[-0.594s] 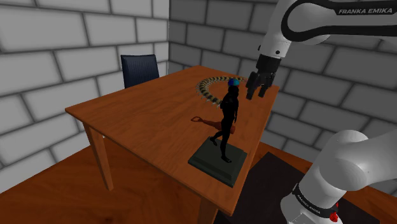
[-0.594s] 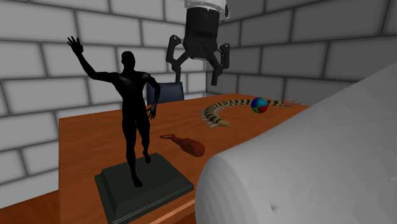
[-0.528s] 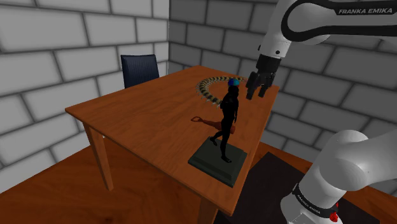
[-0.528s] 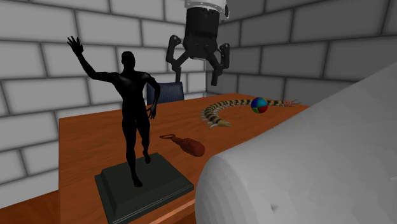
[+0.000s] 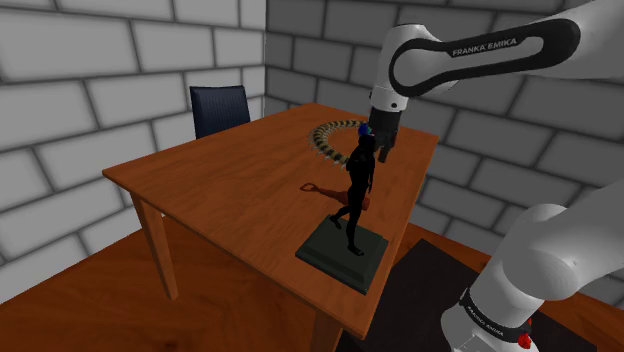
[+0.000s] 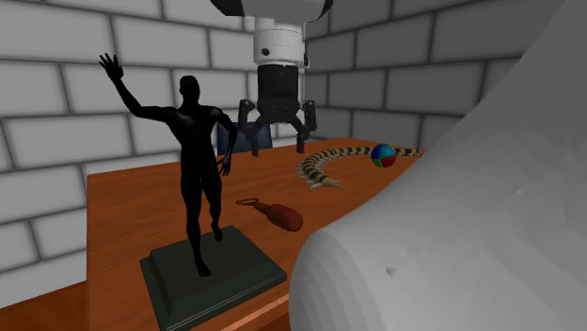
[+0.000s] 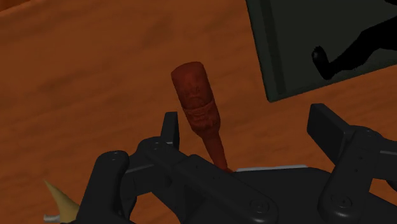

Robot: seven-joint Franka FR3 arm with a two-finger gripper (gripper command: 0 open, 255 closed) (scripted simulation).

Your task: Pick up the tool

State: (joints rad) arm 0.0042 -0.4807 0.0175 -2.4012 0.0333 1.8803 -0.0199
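Tool [image 7: 197,102] flat on table [image 6: 132,202], beside statue [image 6: 198,169]; gripper [image 6: 275,141] hovers above, fingers spread wide, empty, seemingly clear of tool.

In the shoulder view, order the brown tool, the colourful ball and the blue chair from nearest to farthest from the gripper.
1. Brown tool, on the table right under the open gripper.
2. Colourful ball, near the table's far corner.
3. Blue chair, beyond the table's far edge.

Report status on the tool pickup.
End effector open, above the table, empty. Reddish-brown tool lies flat on table, untouched. Black figurine stands close beside it.
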